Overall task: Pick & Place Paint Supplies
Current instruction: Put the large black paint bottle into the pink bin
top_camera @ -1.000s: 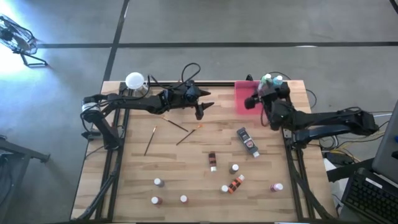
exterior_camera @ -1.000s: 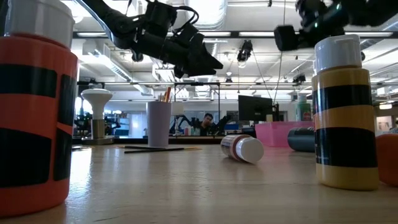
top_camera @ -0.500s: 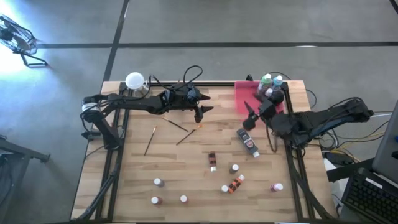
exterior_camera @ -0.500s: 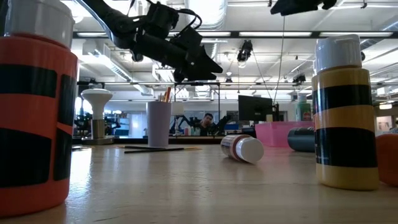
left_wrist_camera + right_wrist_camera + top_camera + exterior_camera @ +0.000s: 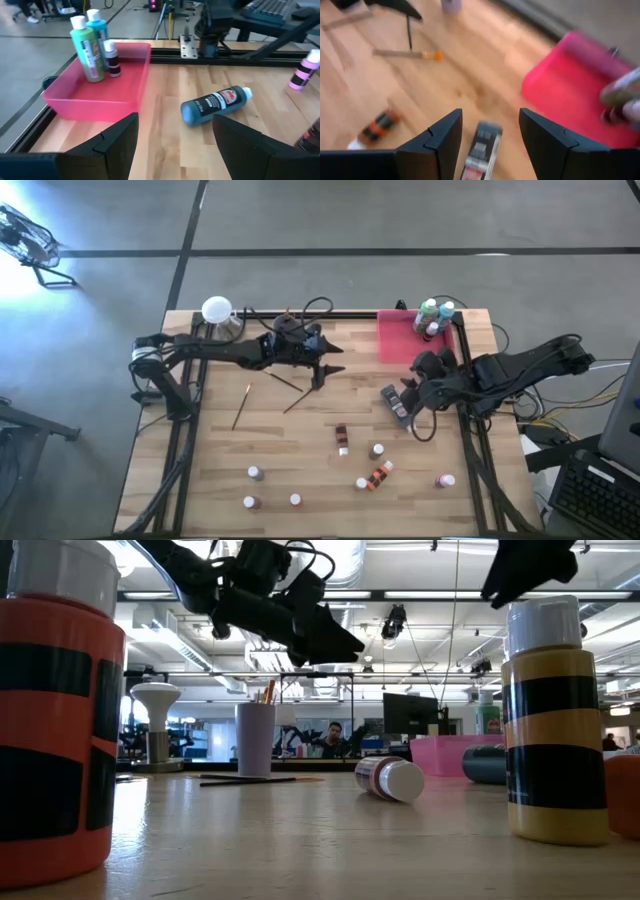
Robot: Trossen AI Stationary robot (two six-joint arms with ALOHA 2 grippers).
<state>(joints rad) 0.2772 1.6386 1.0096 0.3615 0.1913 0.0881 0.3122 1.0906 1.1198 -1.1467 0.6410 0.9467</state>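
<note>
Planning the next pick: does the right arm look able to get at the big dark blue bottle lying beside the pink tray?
Probably yes. The right gripper hovers over the dark blue bottle, jaws open and empty. The bottle lies alone on bare wood, apart from the pink tray; nothing blocks it.

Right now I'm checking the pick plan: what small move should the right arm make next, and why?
Probably lower the right gripper onto the dark blue paint tube lying on the wooden table; its open fingers already hover over it, empty, near the pink tray.
</note>
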